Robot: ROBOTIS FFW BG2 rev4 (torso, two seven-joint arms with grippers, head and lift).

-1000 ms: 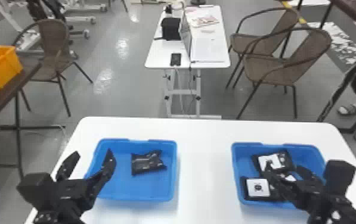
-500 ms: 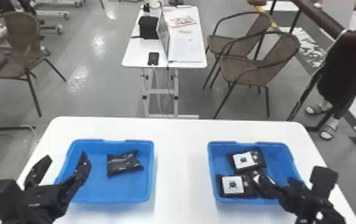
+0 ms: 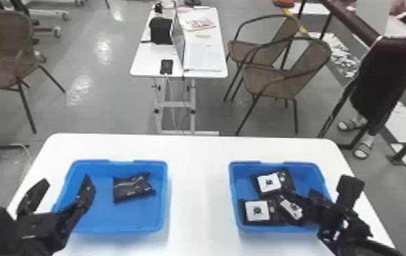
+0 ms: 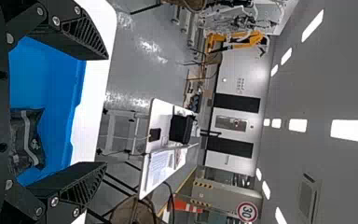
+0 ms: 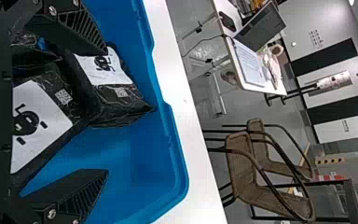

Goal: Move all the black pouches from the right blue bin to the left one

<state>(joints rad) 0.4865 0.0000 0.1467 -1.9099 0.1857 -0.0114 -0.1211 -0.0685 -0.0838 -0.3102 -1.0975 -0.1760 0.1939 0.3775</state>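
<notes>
On the white table [image 3: 198, 177], the left bin [image 3: 165, 197] and the right bin [image 3: 234, 197] sit well apart. The left gripper [image 3: 66, 180] is at the left bin, fingers spread wide, gripping nothing. The right gripper [image 3: 299, 193] is over the right bin, fingers wide apart, gripping nothing. Pouch locations: one black pouch [image 3: 130, 188], left bin; three labelled pouches [image 3: 268, 182], right bin.

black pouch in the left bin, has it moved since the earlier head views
No. Judged against the left bin, the black pouch lies in the same place, toward the far right corner.
</notes>
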